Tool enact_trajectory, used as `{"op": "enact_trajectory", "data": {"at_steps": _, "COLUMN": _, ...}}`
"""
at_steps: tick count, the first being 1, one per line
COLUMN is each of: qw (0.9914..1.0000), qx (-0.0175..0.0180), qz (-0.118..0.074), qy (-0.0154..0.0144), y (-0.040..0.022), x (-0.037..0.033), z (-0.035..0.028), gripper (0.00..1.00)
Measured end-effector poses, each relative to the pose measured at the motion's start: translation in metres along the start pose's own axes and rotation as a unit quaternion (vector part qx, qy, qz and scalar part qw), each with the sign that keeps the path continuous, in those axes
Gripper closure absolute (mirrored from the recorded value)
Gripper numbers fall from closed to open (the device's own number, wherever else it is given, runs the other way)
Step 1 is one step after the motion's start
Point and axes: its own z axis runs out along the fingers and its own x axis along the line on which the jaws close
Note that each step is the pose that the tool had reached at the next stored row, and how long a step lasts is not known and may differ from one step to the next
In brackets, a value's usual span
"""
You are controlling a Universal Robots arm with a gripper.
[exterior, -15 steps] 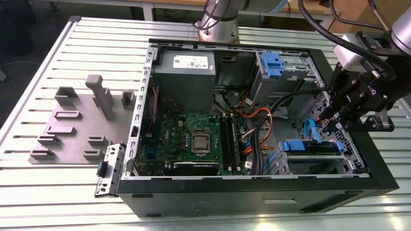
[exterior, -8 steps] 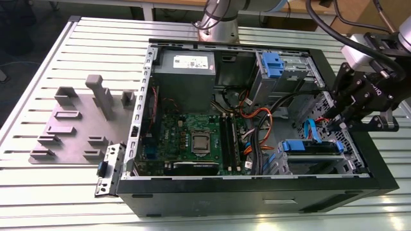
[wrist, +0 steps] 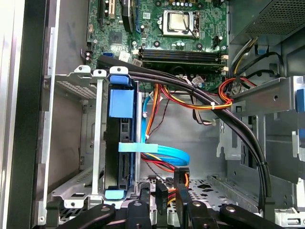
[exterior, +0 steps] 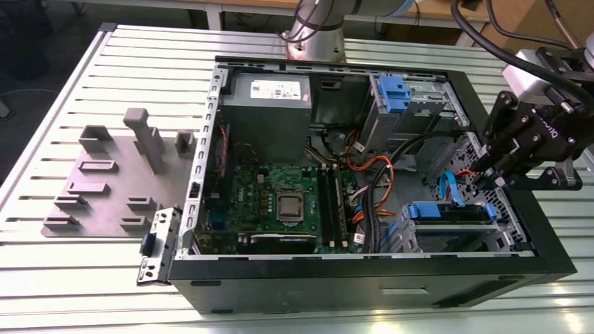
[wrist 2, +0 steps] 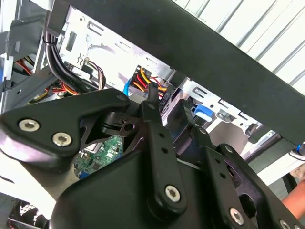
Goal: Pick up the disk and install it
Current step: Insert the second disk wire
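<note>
Gripper (exterior: pixel 490 182) is parked at the edge of the open computer case (exterior: pixel 519 271), on the exterior view's right, just over the wall by the lower drive cage. Its black fingers (wrist: pixel 180 191) sit close together with a slim gap and nothing clamped between them, so it's basically empty-handed; the tips hang right by the orange and red cable bundle (wrist: pixel 164 183) and a light blue data cable (wrist: pixel 162 151).

Right next to it is the disk (wrist: pixel 121 143), already sitting in the metal drive cage (wrist: pixel 97 143). It's on edge in its slot, blue carrier (exterior: pixel 450 211) facing outward, the long axis running along the cage rails, perpendicular to the case wall under the gripper. From the exterior view the carrier shows as a blue strip lying across the bay.

Further in there's the green motherboard (exterior: pixel 278 202) and the grey power supply (exterior: pixel 267 97).
</note>
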Motion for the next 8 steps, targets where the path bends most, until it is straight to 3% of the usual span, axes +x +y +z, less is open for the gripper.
{"op": "enact_trajectory", "data": {"at_steps": 7, "qw": 1.00000, "qx": 0.0000, "qz": 0.000, "qy": -0.0001, "y": -0.0001, "x": 0.0000, "z": 0.0001, "gripper": 0.66}}
{"op": "enact_trajectory", "data": {"at_steps": 8, "qw": 1.00000, "qx": 0.0000, "qz": 0.000, "qy": -0.0001, "y": -0.0001, "x": 0.0000, "z": 0.0001, "gripper": 0.73}}
